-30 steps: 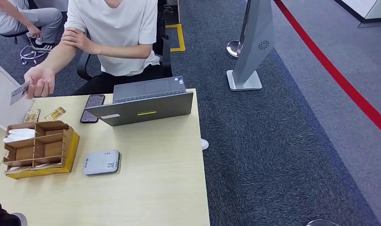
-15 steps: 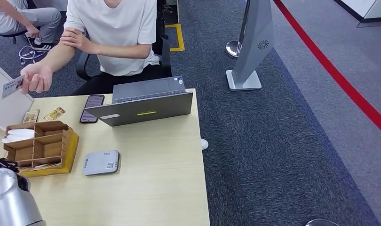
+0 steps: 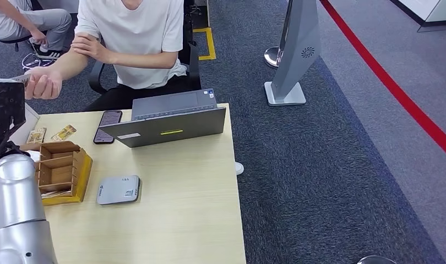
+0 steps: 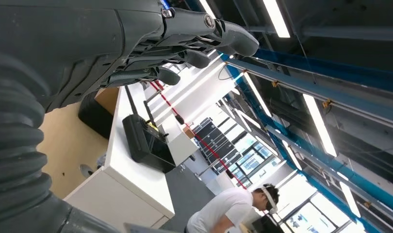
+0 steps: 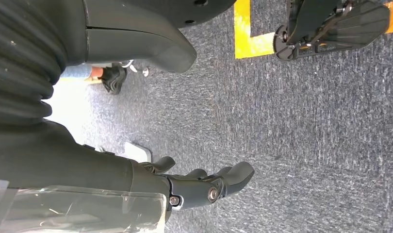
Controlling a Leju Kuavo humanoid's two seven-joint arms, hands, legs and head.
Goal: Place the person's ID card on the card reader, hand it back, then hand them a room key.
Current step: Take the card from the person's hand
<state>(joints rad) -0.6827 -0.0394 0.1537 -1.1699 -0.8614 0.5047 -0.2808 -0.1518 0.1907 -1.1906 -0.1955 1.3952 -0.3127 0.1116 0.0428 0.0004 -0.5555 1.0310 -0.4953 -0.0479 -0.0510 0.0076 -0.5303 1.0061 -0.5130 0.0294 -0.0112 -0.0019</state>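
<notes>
The left hand (image 3: pixel 9 104) is raised at the left edge of the head view, above the silver left arm (image 3: pixel 14 220), its dark back toward the camera. In the left wrist view its fingers (image 4: pixel 204 29) reach out slightly apart with nothing between them, so it is released and empty. Just above and beside that hand, the person's hand (image 3: pixel 43 85) holds the ID card (image 3: pixel 20 78) out toward it. The card shows nearly edge-on as a thin pale sliver, its long axis roughly level and pointing from the person's fingers toward the robot's hand; its printed face cannot be read. Whether card and robot hand touch cannot be told.

Further right, well apart from the raised hand, the grey card reader (image 3: pixel 119 190) lies flat on the table (image 3: pixel 177 220), beside the wooden organizer (image 3: pixel 58 170).

The right hand (image 5: pixel 204 187) hangs over grey carpet, fingers gently curved and apart, holding nothing.
</notes>
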